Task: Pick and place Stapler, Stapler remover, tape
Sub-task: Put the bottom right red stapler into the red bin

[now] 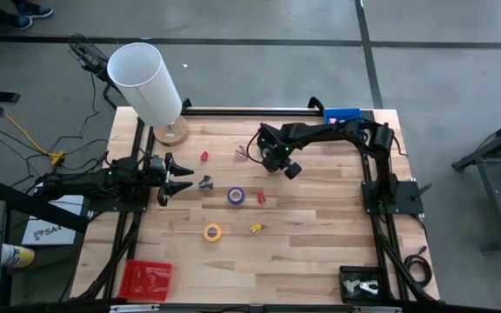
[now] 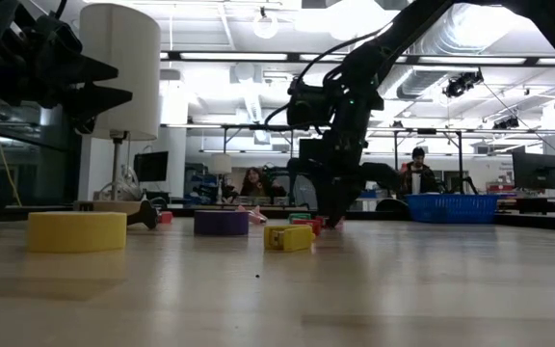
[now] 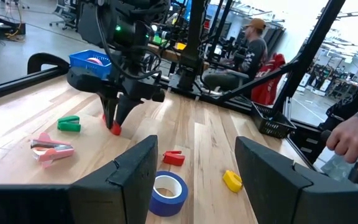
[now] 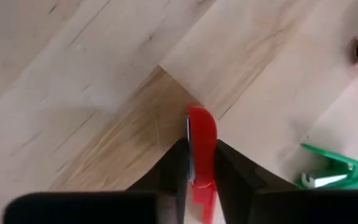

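One red stapler (image 4: 201, 149) sits clamped between the right pincer's (image 4: 199, 163) fingers.

Right claw (image 4: 199, 163) points down near the bench's far edge, fingers pinched together; left claw (image 3: 194, 168) hovers spread wide by the left edge.

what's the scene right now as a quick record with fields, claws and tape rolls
right claw: shut on a red stapler, pointing down over the table's far middle
left claw: open, at the table's left side, holding nothing
blue tape: flat on the table, mid-table
yellow tape: flat, nearer the front edge
red tray: front left corner
blue basket: far right edge
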